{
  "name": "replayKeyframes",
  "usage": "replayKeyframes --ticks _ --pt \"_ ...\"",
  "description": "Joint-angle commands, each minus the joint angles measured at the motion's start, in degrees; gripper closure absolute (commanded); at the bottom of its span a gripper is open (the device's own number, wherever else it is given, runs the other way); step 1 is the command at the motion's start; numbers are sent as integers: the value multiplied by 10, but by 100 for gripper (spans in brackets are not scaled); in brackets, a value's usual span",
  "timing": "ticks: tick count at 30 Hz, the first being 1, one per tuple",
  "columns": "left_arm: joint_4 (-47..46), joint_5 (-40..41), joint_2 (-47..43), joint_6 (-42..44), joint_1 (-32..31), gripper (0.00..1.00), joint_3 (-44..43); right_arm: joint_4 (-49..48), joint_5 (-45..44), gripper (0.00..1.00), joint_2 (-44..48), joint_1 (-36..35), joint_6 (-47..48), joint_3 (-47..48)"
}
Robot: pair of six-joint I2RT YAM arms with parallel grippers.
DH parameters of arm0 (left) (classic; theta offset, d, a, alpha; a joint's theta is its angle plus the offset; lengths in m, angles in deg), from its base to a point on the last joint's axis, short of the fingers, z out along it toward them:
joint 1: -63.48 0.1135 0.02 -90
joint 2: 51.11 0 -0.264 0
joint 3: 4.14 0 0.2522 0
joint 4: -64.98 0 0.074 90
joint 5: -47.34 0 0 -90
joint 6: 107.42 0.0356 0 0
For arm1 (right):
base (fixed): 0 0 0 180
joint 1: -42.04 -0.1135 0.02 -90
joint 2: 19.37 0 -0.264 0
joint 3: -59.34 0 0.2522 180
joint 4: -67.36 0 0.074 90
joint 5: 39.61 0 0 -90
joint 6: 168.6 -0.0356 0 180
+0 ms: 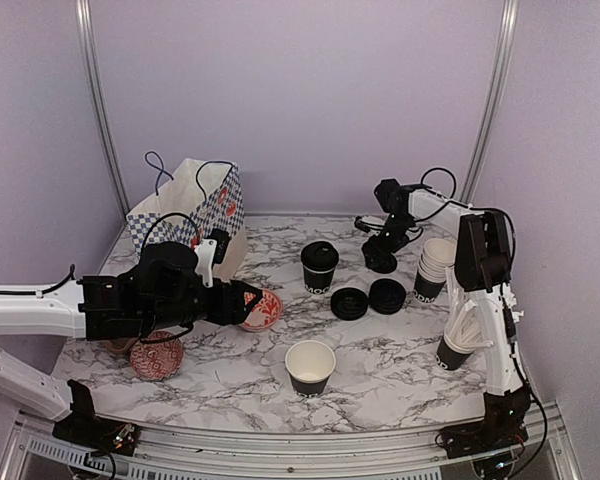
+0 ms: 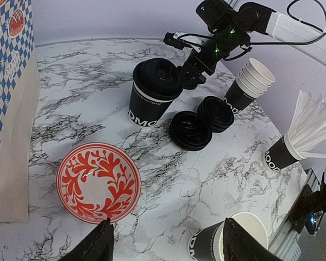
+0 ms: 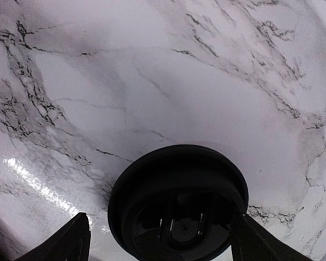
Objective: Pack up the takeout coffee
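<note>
Marble table (image 1: 400, 370) carries all items. Checked paper bag (image 1: 195, 205) stands at the rear left, its lower part masked by the left arm in the top view. Left gripper (image 1: 250, 300) hangs over left-centre, fingers spread wide with nothing between them. A red bowl (image 1: 267, 313) lies just beyond its tips, partly covered by it from above, and a second bowl (image 1: 157, 357) sits nearer the front edge. Cup stack (image 1: 436, 262) and straw cup (image 1: 458, 340) stand along the right side, beside the right arm. Lidded cup (image 1: 319, 266) stands upright at centre rear. Open cup (image 1: 310, 366) stands at centre front and is cut off in the left wrist view. Lid pile (image 1: 349, 302) and second lid pile (image 1: 387, 295) lie side by side between lidded cup and cup stack. Right gripper (image 3: 162, 217) is behind them, jaws parted, straddling a single lid (image 3: 176, 179) flat on the table. Finger contact with its rim cannot be determined, and its near edge is cut off
</note>
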Motion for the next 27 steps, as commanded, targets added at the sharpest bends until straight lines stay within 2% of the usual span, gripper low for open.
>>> replayKeyframes --ticks 1,17,27 --pt "-15 -6 5 -2 3 30 7 -5 -16 14 -17 13 -14 33" --pt "-20 -20 13 -9 3 30 8 -10 -17 12 -20 18 -18 39" --pt "-18 -20 6 -14 3 30 14 7 20 13 -43 28 -23 35"
